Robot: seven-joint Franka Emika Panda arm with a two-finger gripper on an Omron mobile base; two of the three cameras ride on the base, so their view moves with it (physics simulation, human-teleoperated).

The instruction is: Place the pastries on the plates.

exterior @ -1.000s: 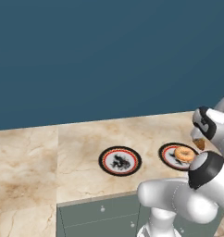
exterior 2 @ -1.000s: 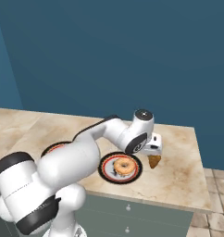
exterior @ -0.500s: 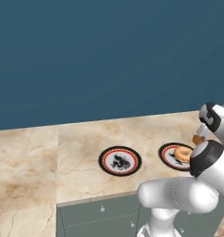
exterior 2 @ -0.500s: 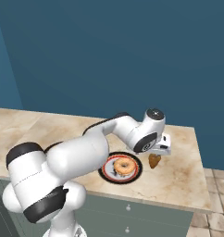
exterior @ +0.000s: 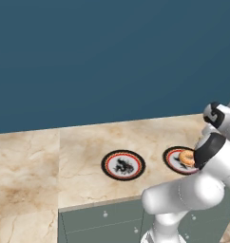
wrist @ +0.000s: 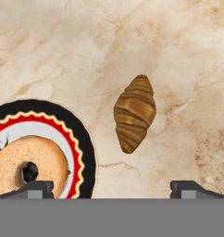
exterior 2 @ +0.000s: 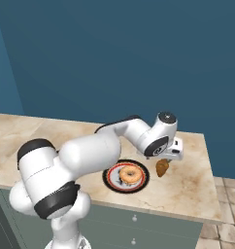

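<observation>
Two round flat plates on a smooth marbled tabletop (exterior: 83,142): one plate (exterior: 123,165) bare with a black curly drawing in its white middle, the other plate (exterior 2: 112,178) carrying a golden speckled doughnut ring (exterior 2: 130,174). Second pastry, a dark brown ridged croissant (wrist: 134,112), lying on bare stone just beside that plate's black rim, not touching it, nearer the tabletop's right end. Claw (wrist: 111,187) spread wide and holding nothing, hanging above the croissant, with open stone all round it.
</observation>
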